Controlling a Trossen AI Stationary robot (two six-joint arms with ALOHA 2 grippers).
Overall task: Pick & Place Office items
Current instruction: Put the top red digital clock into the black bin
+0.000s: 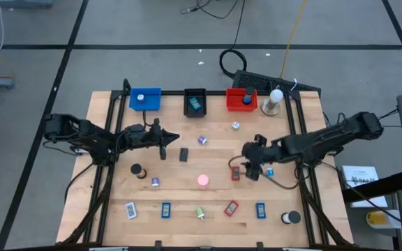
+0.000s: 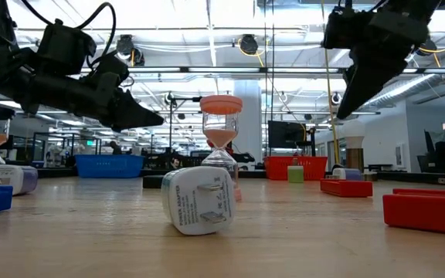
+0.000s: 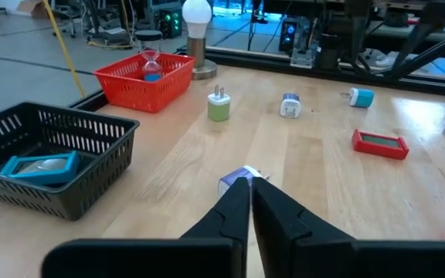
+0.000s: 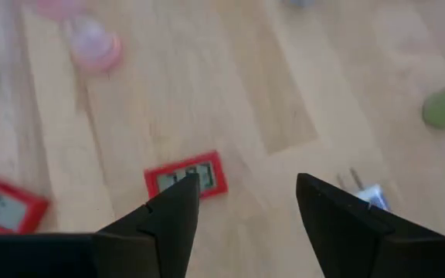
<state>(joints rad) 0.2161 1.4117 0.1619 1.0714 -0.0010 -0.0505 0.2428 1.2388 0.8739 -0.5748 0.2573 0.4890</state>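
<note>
The right tool (image 1: pixel 251 169) hangs above the table (image 1: pixel 187 195), arm reaching in from the right edge, fingers spread wide over a small red timer (image 4: pixel 187 177) (nothing held). The left tool (image 1: pixel 163 139), fingers closed and empty, points toward a purple charger plug (image 3: pixel 236 181).

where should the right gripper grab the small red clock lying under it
Likely across its two long edges, coming straight down. The red clock lies flat, face up, on the table, so only its thin sides offer grip. The right gripper hovers above it, jaws open.
</note>
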